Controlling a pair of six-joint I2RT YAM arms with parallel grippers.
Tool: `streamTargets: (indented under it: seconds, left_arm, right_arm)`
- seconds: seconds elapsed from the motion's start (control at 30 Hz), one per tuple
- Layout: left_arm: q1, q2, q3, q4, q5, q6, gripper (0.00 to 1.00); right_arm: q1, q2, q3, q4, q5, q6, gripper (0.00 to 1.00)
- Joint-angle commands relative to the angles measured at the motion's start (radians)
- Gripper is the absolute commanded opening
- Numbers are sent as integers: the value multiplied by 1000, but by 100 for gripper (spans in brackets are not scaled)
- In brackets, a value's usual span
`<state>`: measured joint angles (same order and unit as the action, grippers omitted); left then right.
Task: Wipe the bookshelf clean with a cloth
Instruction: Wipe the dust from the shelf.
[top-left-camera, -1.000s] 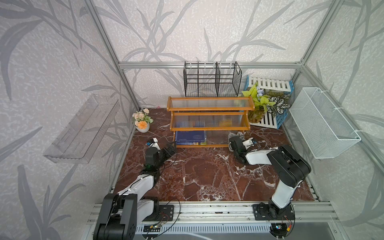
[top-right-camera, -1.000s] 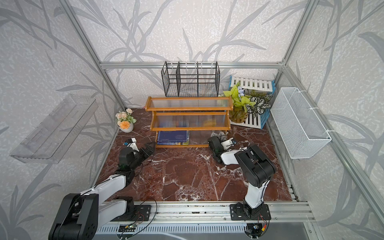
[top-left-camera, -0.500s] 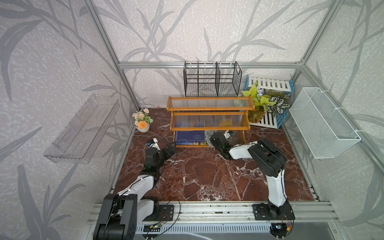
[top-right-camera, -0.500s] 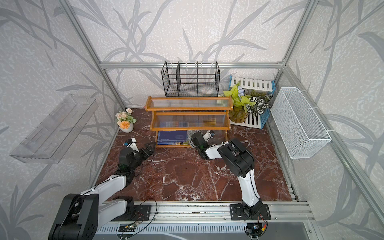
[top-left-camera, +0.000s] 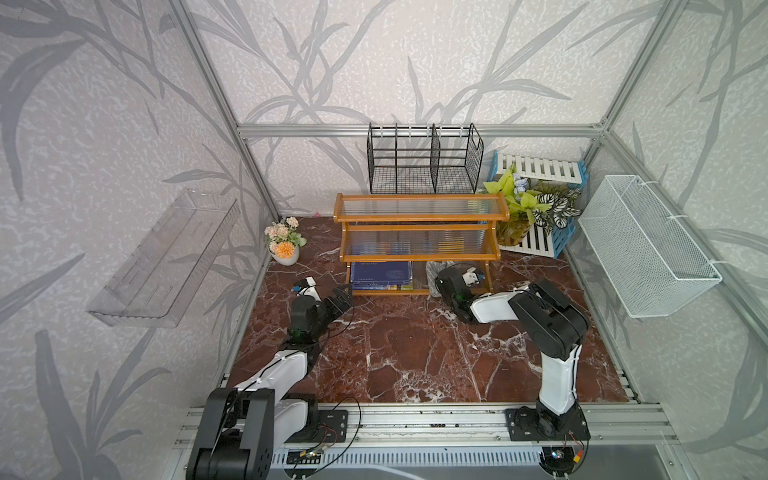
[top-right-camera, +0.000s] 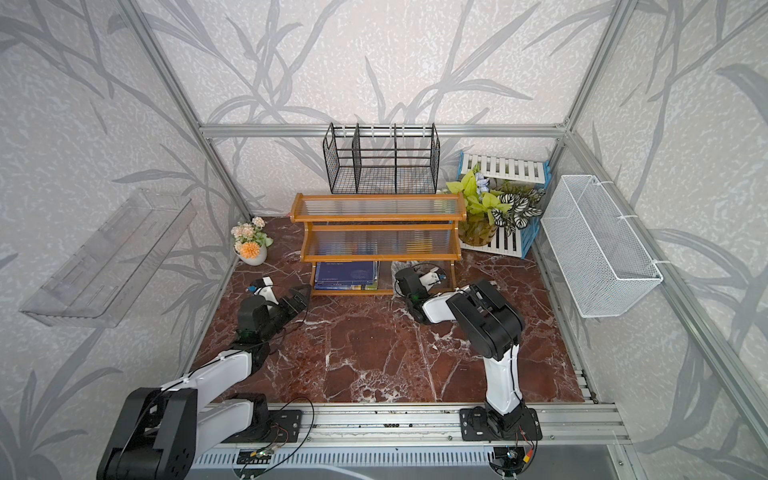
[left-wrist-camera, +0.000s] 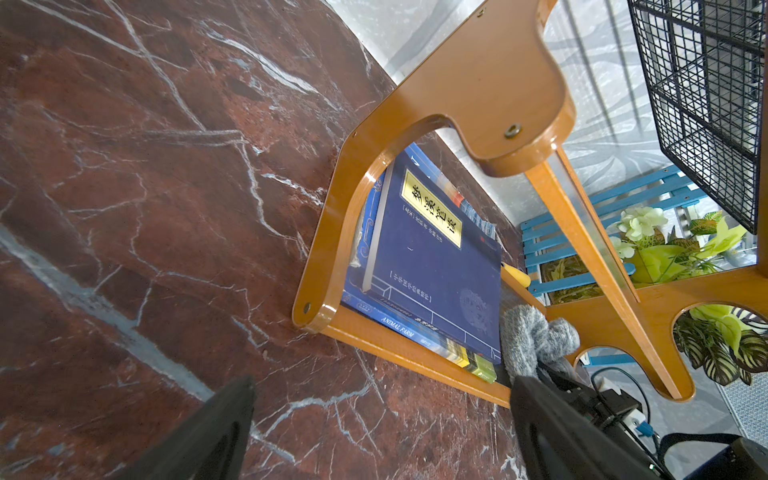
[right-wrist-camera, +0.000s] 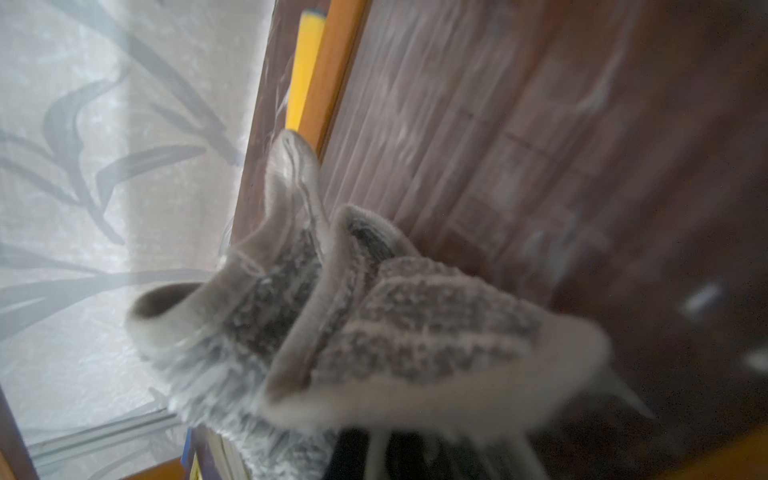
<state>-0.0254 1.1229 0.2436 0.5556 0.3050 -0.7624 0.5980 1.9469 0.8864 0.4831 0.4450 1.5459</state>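
In both top views the bookshelf (top-left-camera: 419, 226) stands at the back of the red marble table (top-left-camera: 415, 345). The right claw (top-left-camera: 439, 279) reaches into the bookshelf's bottom tier, beside the blue books (top-left-camera: 380, 274), and is clamped on the cloth (top-left-camera: 430, 268). The left claw (top-left-camera: 341, 300) hangs spread wide off the bookshelf's front left corner, holding nothing.

In the left wrist view the cloth (left-wrist-camera: 536, 340) is bunched on the bottom tier, a short gap away from the end of the books (left-wrist-camera: 436, 257).

The right wrist view is blurred. It shows the cloth (right-wrist-camera: 374, 324) lying against a ribbed panel (right-wrist-camera: 478, 145) of the bookshelf, near a yellow stick (right-wrist-camera: 305, 70) by the frame rail.
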Motion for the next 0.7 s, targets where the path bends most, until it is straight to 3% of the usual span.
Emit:
streamTargets:
  seconds: [0.0,0.27,0.67]
  left_arm:
    - [-4,-5,-8,24,-4,-4,100]
    - [-4,-3,-12,29,-6,-7,100]
    - [-4,-7,-10,27,-4,-10,100]
  right_arm:
    - [-57,-10,-75,-217,74,56,0]
    - [-83,-23,-92,-238,36,49,0]
    - [99,130,87,-137,-83,-82,0]
